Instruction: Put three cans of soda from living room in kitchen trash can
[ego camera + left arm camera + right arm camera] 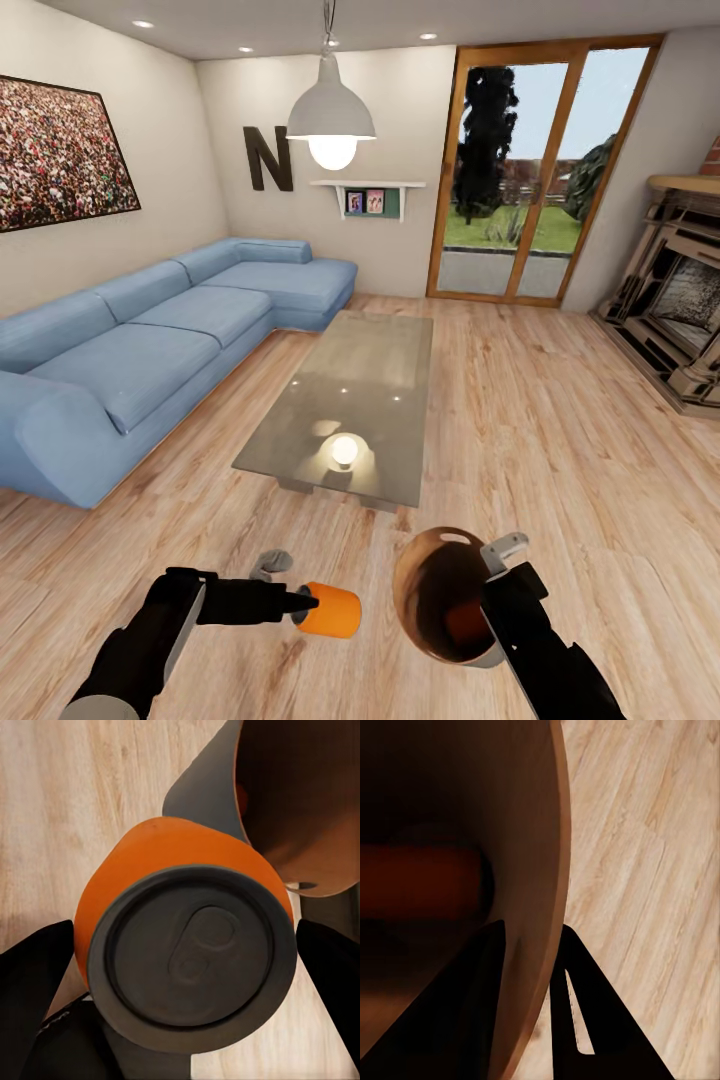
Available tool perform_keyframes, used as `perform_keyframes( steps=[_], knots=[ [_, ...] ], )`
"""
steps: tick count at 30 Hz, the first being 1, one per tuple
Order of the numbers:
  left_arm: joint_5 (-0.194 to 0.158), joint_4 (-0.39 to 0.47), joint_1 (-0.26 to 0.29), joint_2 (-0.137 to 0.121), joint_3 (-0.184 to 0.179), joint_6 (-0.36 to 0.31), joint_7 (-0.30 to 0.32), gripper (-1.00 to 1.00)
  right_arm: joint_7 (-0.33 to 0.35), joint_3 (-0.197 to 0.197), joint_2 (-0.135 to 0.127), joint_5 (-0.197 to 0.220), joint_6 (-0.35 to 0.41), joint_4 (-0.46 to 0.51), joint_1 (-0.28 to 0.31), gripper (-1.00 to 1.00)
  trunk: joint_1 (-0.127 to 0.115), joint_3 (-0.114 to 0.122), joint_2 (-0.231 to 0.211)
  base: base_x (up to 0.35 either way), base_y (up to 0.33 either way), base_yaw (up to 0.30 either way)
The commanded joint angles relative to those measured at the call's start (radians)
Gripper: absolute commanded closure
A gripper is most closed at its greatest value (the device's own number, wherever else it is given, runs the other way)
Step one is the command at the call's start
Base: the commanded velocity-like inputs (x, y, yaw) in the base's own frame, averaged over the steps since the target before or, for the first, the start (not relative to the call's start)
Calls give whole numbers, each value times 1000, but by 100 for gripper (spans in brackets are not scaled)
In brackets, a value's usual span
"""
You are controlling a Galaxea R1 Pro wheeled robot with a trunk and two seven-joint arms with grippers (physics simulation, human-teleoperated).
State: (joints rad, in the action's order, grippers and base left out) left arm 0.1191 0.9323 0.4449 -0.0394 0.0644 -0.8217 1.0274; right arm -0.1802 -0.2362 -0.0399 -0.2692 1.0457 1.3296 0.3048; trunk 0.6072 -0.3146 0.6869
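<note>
Low over the wood floor, my left gripper [308, 603] is shut on a bright orange can of soda [332, 610] that lies sideways, its far end facing the trash can. Its grey end [191, 956] faces the left wrist camera between the two black fingers [34, 997]. My right gripper [497, 588] is shut on the rim of the trash can [415, 590], which is tilted with its mouth toward the held can. Its inside is glossy copper-brown [450, 780]. A second orange can [465, 622] lies inside it, dim in the right wrist view [420, 881]. The bin's wall [300, 795] is close beyond the held can.
A low glass table [350, 400] stands ahead in the middle of the floor. A long blue corner sofa [150, 350] runs along the left. A fireplace [680, 310] is at the right and wood-framed glass doors [540, 170] are at the back. A pendant lamp [331, 120] hangs above the table.
</note>
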Motion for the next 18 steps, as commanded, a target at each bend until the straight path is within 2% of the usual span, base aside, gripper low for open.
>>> perform_keyframes(
  steps=[1, 6, 12, 14, 18],
  knots=[
    [1, 1, 0, -1, 0, -3, 1, 100, 1, 0, 0, -18, 2, 0, 0, 100, 0, 0, 0, 0, 0, 0],
    [4, 1, 0, -7, 0, -5, 2, 100, 0, 1, 0, -18, 2, 0, 0, 100, 0, 0, 0, 0, 0, 0],
    [-2, 2, 0, -32, 0, -11, 17, 100, -1, 0, -1, -19, 2, 0, 0, 100, 0, 0, 0, 0, 0, 0],
    [-1, 2, 0, -41, 0, -14, 61, 100, -1, -1, -2, -19, 2, 0, 0, 100, 0, 0, 0, 0, 0, 0],
    [0, 2, 0, -65, 0, -17, 190, 100, -1, -1, -3, -19, 2, 0, 0, 100, 0, 0, 0, 0, 0, 0]
  ],
)
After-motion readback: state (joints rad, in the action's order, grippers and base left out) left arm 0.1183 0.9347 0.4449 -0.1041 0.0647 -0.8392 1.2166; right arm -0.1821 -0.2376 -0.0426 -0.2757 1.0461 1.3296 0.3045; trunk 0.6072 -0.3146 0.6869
